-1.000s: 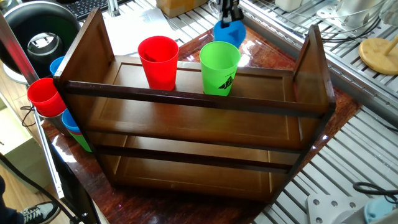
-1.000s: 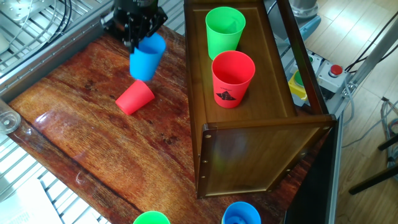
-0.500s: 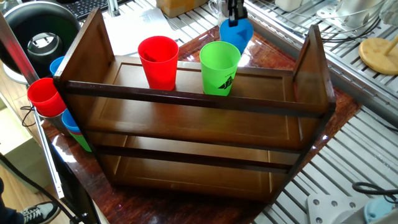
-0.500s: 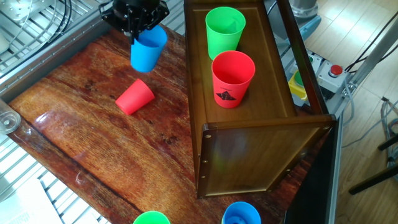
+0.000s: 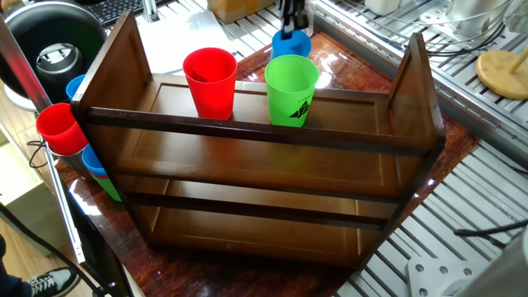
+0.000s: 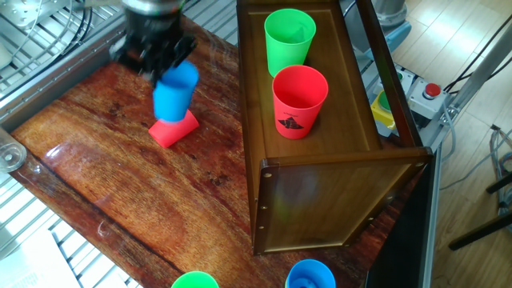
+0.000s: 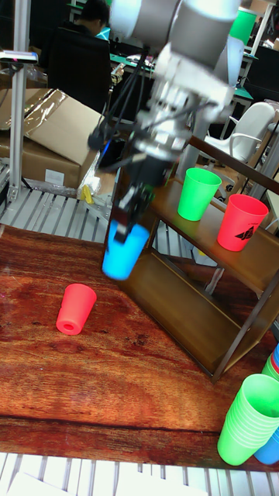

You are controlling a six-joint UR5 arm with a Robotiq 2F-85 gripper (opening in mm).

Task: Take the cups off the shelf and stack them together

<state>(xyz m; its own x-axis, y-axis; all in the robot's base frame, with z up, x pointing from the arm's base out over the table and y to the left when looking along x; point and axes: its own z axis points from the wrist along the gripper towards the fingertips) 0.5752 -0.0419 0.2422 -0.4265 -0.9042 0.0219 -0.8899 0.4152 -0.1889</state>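
My gripper is shut on the rim of a blue cup, which hangs upright well above the table, off to one side of a red cup lying on its side. The tall fixed view shows the gripper holding the blue cup up and to the right of the fallen red cup. On the top tier of the dark brown shelf stand a red cup and a green cup with a black mark. Behind that shelf, the blue cup shows partly.
A slanted column of red, blue and green cups leans at the shelf's left end, and its green stack shows in the tall fixed view. A red button box sits beyond the shelf. Metal grating surrounds the wooden tabletop.
The gripper has carried the blue cup away from the shelf and lower, but it still hangs high above the table. Both shelf cups stayed put.
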